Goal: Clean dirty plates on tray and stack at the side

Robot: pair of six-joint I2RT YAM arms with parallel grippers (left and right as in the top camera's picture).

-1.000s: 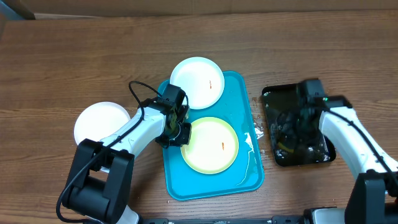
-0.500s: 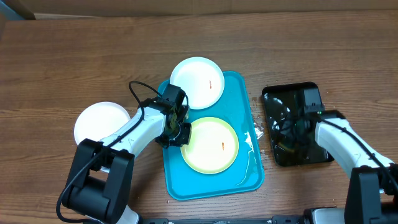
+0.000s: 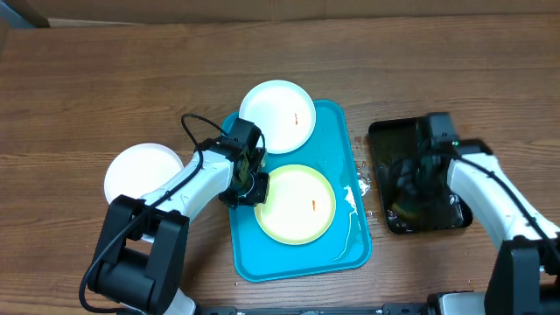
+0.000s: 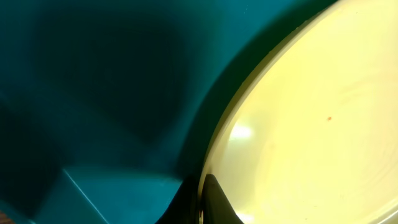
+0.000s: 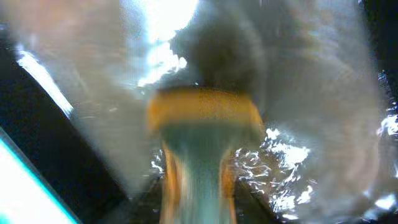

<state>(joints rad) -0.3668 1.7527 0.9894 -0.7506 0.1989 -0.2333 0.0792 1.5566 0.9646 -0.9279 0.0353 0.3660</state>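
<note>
From above we count three plates and two trays. One white plate (image 3: 277,116) lies over the far left corner of the blue tray (image 3: 339,140). The green-rimmed plate (image 3: 295,204) lies flat in the tray's middle. Another white plate (image 3: 140,171) sits alone on the table (image 3: 105,79), well to the left. Each of the two plates on the tray carries one small orange speck. The blue tray's long axis runs away from the robot, tilted slightly. A smaller black tray (image 3: 392,140) lies just to its right.

The left arm (image 3: 188,188) reaches diagonally inward, and the left gripper (image 3: 252,184) meets the green-rimmed plate's left edge. The right arm (image 3: 486,188) bends inward, with the right gripper (image 3: 411,179) low over the black tray.

In the left wrist view we see one plate, the green-rimmed plate (image 4: 298,124), on the blue tray (image 4: 93,81). The left gripper (image 4: 202,202) has its dark fingers (image 4: 221,208) pressed together on the plate's rim.

The right wrist view is badly blurred. We make out one yellow-topped thing (image 5: 200,137) over wet, shiny black. We cannot tell how the right gripper's jaws stand.
</note>
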